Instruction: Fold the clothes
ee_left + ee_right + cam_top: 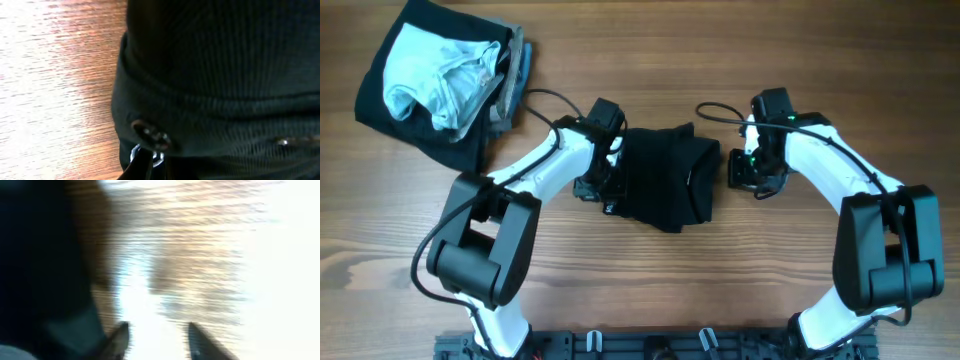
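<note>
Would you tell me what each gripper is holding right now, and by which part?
The left gripper appears to pinch the black garment by its left edge; the right gripper is open, holding nothing.

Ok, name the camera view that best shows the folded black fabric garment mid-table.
Overhead: nearly the whole folded black fabric garment shows there. Left wrist gives only a close-up of its ribbed edge with a metal fastener. Right wrist is blurred, catching just a dark mass at left.
</note>
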`<state>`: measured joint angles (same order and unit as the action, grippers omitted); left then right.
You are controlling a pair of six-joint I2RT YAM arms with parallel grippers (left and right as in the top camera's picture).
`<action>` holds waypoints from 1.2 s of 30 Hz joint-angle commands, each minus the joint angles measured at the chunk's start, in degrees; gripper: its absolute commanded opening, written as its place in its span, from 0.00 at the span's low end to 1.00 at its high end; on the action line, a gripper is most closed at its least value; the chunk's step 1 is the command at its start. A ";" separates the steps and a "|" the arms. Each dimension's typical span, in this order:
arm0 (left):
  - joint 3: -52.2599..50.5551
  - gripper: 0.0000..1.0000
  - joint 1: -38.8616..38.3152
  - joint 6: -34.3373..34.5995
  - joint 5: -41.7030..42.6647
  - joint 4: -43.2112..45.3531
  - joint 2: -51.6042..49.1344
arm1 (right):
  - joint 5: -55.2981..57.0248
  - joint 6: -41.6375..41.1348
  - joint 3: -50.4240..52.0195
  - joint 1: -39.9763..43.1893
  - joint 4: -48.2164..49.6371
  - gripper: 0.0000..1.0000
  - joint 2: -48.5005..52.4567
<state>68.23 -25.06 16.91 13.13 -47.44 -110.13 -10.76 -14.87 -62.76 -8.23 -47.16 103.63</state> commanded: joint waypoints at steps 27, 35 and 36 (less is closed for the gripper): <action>4.00 0.04 4.00 1.97 13.38 -2.95 0.66 | -16.00 3.85 0.63 -1.11 9.94 0.05 2.78; 0.79 0.04 6.99 6.64 8.50 11.80 -4.94 | -17.81 4.20 0.63 -1.25 10.78 0.09 -15.26; 0.79 0.04 7.41 7.65 8.50 15.08 -5.01 | -18.43 4.17 0.63 -1.31 11.43 0.09 -15.54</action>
<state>69.47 -19.51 22.00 24.14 -38.20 -112.64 -28.10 -10.46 -62.28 -9.61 -36.86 90.59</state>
